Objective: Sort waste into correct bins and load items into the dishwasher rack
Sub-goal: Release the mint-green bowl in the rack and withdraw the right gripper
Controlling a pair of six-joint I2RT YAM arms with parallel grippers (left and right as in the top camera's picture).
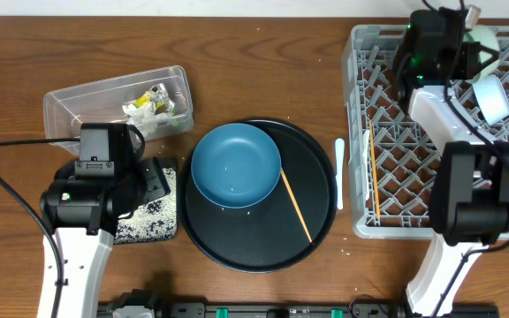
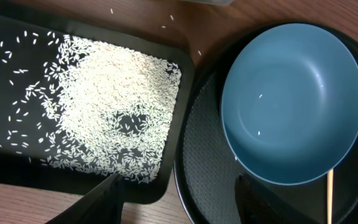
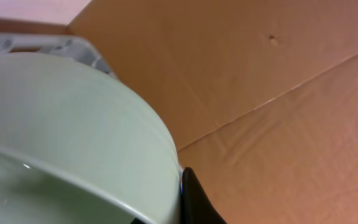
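Observation:
My right gripper (image 1: pixel 468 49) is over the far end of the grey dishwasher rack (image 1: pixel 396 190), shut on the rim of the pale green bowl (image 1: pixel 489 39); the bowl fills the left part of the right wrist view (image 3: pixel 73 124). My left gripper (image 2: pixel 179 202) is open and empty, well above the flat black tray of rice grains (image 2: pixel 104 93). The blue bowl (image 1: pixel 235 164) sits on the round black tray (image 1: pixel 312 238) with a chopstick (image 1: pixel 295 205). The white spoon (image 1: pixel 340 172) lies on the table beside the rack. The clear tub (image 1: pixel 87 102) holds napkins and the yellow-green wrapper (image 1: pixel 157 95).
A second chopstick (image 1: pixel 372 168) lies along the rack's left side. A pale blue-white vessel (image 1: pixel 491 99) lies tipped in the rack's right part. A few rice grains are scattered on the table by the flat tray. The rack's rim (image 3: pixel 42 43) shows behind the green bowl.

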